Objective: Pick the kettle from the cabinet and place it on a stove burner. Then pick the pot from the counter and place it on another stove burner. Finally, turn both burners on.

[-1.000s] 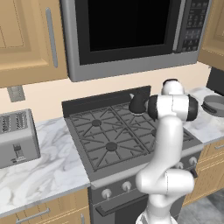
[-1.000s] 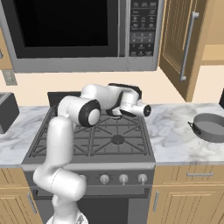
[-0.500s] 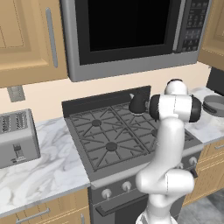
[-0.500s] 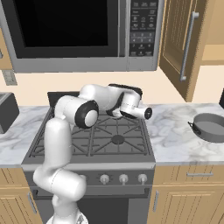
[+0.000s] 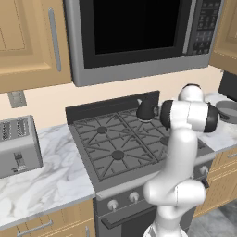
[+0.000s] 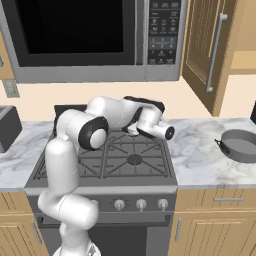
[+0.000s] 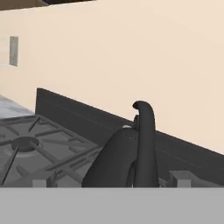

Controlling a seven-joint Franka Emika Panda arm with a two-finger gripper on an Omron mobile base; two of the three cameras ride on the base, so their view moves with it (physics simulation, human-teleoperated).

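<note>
The glossy black kettle (image 5: pixel 147 109) stands upright on the stove's rear right grate, close to the backguard. In the hand view the kettle (image 7: pixel 124 157) is near and low, its loop handle edge-on, with a gap between it and the hand. My gripper (image 6: pixel 131 129) is tucked under the folded wrist over the rear right of the stove, open and holding nothing. The grey pot (image 6: pixel 241 146) sits on the marble counter (image 6: pixel 200 142) to the right of the stove. The cabinet (image 6: pixel 206 50) hangs above it with its door swung open. The front right burner (image 6: pixel 134 160) is bare.
A microwave (image 5: pixel 139 32) hangs low over the stove, just above the arm. A toaster (image 5: pixel 16 146) stands on the left counter. Silver knobs (image 6: pixel 141 204) line the range front. The left burners (image 5: pixel 118 155) carry nothing.
The wrist has drifted a little toward the front right, away from the kettle. The kettle and pot have not moved.
</note>
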